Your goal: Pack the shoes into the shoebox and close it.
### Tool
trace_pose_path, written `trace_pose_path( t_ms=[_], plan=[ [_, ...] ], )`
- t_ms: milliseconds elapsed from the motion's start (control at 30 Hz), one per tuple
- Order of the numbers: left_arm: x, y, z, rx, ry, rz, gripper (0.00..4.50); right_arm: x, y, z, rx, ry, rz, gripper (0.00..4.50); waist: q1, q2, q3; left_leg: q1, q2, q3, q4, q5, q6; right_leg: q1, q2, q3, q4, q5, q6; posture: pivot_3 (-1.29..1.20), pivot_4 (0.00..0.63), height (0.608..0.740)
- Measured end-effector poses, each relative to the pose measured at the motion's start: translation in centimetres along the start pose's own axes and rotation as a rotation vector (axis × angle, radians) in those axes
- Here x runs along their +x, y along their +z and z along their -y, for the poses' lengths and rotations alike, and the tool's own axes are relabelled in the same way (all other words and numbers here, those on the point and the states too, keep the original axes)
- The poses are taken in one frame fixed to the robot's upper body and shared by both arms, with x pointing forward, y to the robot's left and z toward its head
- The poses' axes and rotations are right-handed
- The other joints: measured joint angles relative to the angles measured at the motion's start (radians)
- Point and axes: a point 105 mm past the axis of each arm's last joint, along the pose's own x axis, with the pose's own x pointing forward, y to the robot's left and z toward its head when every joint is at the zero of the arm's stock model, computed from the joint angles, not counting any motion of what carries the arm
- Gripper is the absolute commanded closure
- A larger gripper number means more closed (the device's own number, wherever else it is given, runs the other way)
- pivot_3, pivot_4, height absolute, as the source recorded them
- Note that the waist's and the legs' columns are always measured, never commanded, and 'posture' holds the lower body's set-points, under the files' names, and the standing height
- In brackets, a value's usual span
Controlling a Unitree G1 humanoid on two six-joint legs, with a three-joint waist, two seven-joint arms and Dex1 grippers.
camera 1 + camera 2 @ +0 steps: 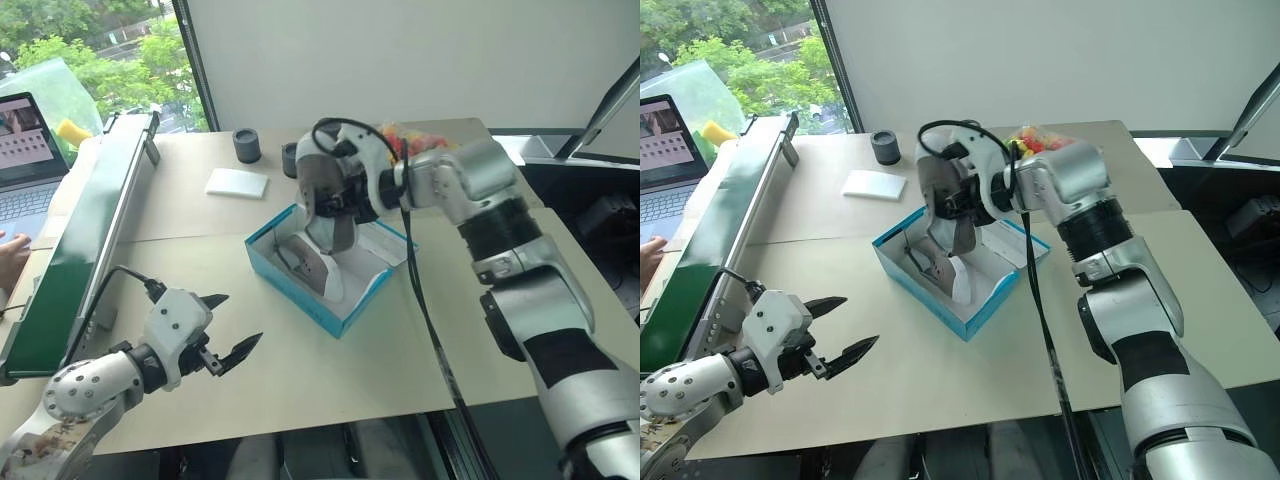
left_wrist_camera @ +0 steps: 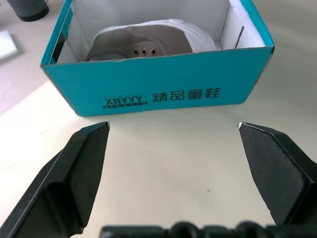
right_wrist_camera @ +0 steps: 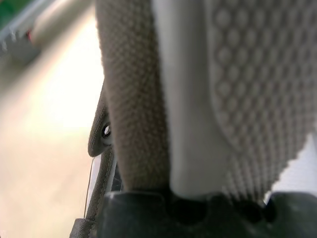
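The turquoise shoebox (image 1: 300,290) stands open in the middle of the table, white inside. One grey-taupe shoe (image 1: 312,268) with a white sole lies in it, also seen past the box's printed front wall (image 2: 163,94) as a shoe (image 2: 148,39). My right gripper (image 1: 338,205) is shut on the second shoe (image 1: 340,238), which hangs tilted just above the box's opening. In the right wrist view its woven side and dotted sole (image 3: 247,89) are pressed close. My left gripper (image 1: 243,318) is open and empty, low over the table in front of the box.
A flat white pad (image 1: 238,182) and two dark cylinders (image 1: 247,146) sit behind the box. A long green conveyor belt runs along the table's left edge. Beyond it are a laptop (image 1: 25,150) and a person's hand (image 1: 10,250).
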Motion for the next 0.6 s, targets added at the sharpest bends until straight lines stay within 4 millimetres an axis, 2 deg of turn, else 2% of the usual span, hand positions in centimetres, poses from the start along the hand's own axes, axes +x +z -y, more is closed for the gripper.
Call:
trace_pose_path(
  t_ms=[167, 433, 600],
  plan=[
    [0.6, 0.0, 0.6, -0.016, -0.016, 0.018, 0.02, 2.0, -2.5, -0.3, -0.092, 0.059, -0.144, 3.93, 0.003, 0.0, 0.0, -0.001, 0.0, 0.0, 0.0, 0.0, 0.0, -0.001, -0.001, 0.0, 0.001, 0.0, 0.0, 0.0, 0.15, 0.731],
    [0.7, -0.5, 0.6, -0.035, 0.024, 0.013, 0.02, 3.2, -3.6, -0.6, -0.213, 0.127, -0.267, 3.93, -0.001, 0.0, 0.0, 0.001, 0.0, 0.0, 0.0, 0.0, 0.0, 0.0, 0.0, 0.0, 0.003, 0.0, 0.0, 0.0, 0.15, 0.731],
    [0.7, -0.5, 0.9, -0.036, 0.025, 0.014, 0.02, 4.3, -3.7, -1.5, -0.244, 0.189, -0.313, 3.93, -0.002, 0.0, 0.0, 0.005, 0.0, 0.0, 0.0, 0.0, 0.0, 0.003, 0.0, 0.0, 0.003, 0.0, -0.001, 0.0, 0.15, 0.731]
  ],
)
